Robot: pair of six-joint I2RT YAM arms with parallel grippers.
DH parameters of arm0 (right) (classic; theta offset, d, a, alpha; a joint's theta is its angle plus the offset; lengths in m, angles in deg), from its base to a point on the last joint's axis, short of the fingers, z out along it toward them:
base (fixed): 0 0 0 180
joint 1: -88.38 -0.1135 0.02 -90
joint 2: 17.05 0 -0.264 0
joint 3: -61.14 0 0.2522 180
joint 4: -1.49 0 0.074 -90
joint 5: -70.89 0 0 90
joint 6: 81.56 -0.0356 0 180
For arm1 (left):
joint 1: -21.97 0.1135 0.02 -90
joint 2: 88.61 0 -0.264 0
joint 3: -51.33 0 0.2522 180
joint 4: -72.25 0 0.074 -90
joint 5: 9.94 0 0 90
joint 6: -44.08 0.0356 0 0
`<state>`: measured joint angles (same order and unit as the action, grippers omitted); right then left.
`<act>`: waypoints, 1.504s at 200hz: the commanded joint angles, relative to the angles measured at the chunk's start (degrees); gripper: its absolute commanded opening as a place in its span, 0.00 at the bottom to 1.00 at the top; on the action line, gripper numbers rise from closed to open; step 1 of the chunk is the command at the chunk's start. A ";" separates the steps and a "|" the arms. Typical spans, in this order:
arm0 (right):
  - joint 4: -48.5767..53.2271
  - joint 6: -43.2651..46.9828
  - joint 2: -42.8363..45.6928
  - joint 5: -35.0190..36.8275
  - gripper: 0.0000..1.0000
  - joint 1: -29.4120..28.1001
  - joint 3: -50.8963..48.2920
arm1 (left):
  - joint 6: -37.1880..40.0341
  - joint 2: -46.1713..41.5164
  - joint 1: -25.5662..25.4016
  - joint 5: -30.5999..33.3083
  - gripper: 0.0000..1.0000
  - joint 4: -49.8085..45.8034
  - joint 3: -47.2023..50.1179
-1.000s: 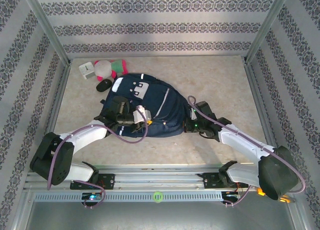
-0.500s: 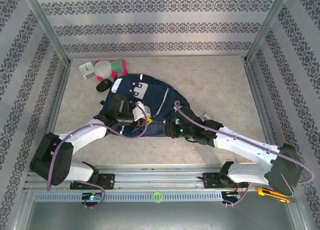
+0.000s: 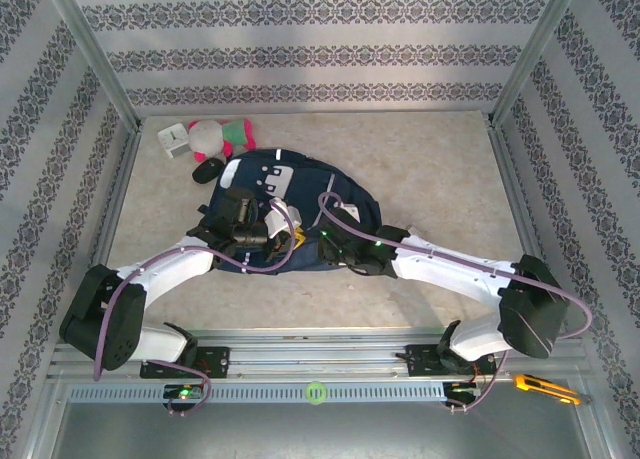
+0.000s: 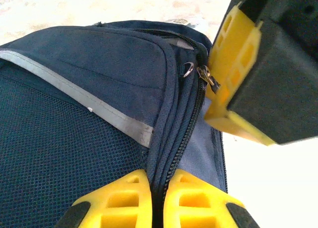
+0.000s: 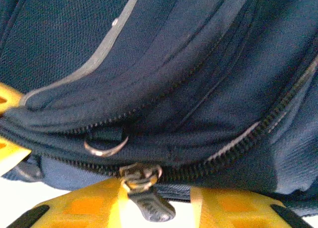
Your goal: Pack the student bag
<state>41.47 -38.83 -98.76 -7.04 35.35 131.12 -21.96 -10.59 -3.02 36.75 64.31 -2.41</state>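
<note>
1. Left jaws are clenched on a fold of the student bag [image 4: 74, 153] along its zip seam. The left gripper [image 4: 156, 181] sits at the bag's 6 o'clock edge.
2. Right jaws stand parted, with the black zip pull [image 5: 149, 208] hanging in the gap. I cannot tell whether they touch it. The right gripper [image 5: 155, 195] is just at 3 o'clock of the left gripper.
3. From above, the student bag lies flat on the table [image 3: 440, 169], slightly toward 9 o'clock of its middle.
4. A metal ring [image 5: 106, 147] hangs at 10 o'clock of the zip pull.
5. A plush toy [image 3: 212, 134], a white cube [image 3: 173, 139] and a black mouse [image 3: 208, 167] sit at the bag's 11 o'clock.
</note>
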 commanded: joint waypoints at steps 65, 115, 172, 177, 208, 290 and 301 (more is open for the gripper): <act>0.86 10.96 7.27 -10.17 0.00 8.47 -3.25 | 8.15 -2.64 0.69 3.39 0.06 -6.21 0.13; -1.31 17.17 6.61 -26.19 0.00 14.83 -7.53 | 11.43 -5.09 0.71 6.77 0.23 -9.08 1.52; -6.21 20.27 5.25 -33.08 0.00 15.22 -8.88 | 4.57 -7.07 -1.54 3.66 0.69 -4.37 0.58; -6.26 20.60 5.30 -33.52 0.00 15.36 -8.89 | 4.43 -6.89 -2.62 4.29 0.69 -3.60 0.34; -6.61 21.49 5.68 -35.66 0.00 16.00 -9.11 | 4.48 -2.50 -8.42 8.68 0.75 -2.14 -3.27; -6.72 20.92 7.91 -37.47 0.00 19.59 -11.75 | 8.27 4.61 -10.44 14.01 0.03 -1.23 -6.69; -6.84 20.81 8.48 -38.01 0.00 21.48 -12.59 | 10.65 3.58 -10.26 13.06 0.00 -3.76 -6.20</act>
<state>35.59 -18.55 -92.64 -42.62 53.90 120.26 -15.92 -5.26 -13.51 49.04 63.96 -8.60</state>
